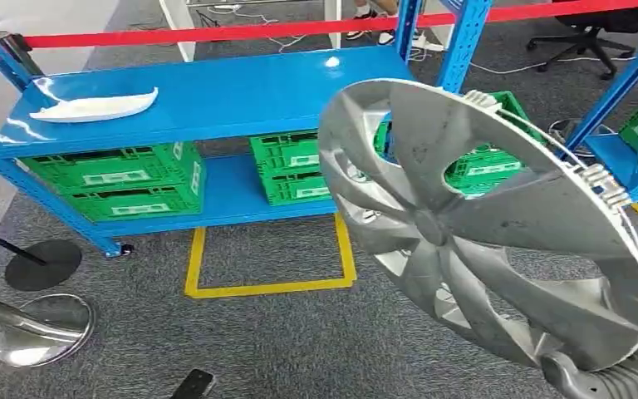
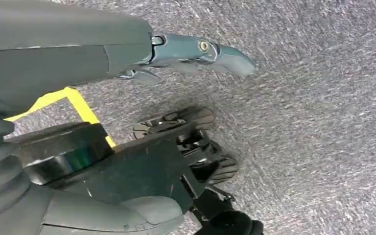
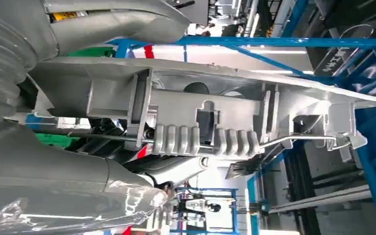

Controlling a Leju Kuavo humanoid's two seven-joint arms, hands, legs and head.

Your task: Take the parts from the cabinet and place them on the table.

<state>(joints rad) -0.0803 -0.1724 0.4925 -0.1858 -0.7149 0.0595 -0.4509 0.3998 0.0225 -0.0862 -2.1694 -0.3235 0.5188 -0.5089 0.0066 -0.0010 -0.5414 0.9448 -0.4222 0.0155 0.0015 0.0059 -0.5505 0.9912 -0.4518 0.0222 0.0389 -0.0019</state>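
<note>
While you watch the head view, the right robot hand [image 1: 611, 378] grips the silver spoked plastic wheel cover [image 1: 482, 224] by its lower rim.
The cover is held tilted in the air before the blue metal shelf rack [image 1: 241, 91], where a white curved part [image 1: 95, 106] lies; your left robot hand [image 2: 196, 51] hangs spread above grey carpet [image 2: 323, 122].

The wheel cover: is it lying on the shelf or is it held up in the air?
Held in the air. The wheel cover hangs tilted before the blue shelf, gripped at its lower edge by the right hand.
</note>
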